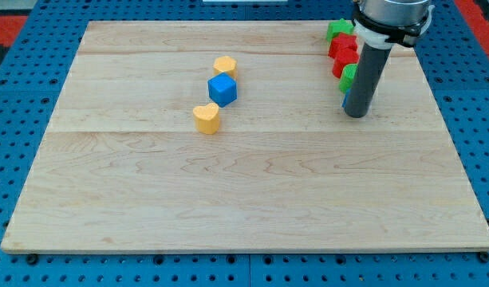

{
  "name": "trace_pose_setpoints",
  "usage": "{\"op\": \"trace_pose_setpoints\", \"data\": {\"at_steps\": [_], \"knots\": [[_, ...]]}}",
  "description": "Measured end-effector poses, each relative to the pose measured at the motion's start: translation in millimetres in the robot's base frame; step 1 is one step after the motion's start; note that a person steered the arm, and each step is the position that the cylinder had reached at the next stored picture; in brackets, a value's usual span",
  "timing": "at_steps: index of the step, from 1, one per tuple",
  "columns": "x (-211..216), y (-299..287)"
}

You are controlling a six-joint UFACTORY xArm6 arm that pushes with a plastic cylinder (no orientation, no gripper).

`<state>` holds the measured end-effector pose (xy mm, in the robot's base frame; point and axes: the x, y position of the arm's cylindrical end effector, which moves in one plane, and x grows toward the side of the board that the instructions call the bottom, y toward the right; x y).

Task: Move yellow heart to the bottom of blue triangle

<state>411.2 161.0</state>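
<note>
The yellow heart [206,118] lies left of the board's middle, just below and left of a blue cube [222,89]. A sliver of blue, probably the blue triangle [345,102], shows at the view's right; the rod hides most of it. My tip [356,115] rests on the board right against this blue block, on its near side. The yellow heart is far to the tip's left.
A yellow block [225,66] sits just above the blue cube. At the top right a cluster runs downward: a green block [337,30], two red blocks [343,48] [344,65] and a second green block [349,77]. The wooden board [244,199] lies on a blue pegboard.
</note>
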Motion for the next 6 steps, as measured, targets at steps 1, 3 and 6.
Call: {"op": "trace_pose_setpoints", "data": {"at_steps": [1,3,6], "knots": [[0,0],[29,-59],[49,-224]]}}
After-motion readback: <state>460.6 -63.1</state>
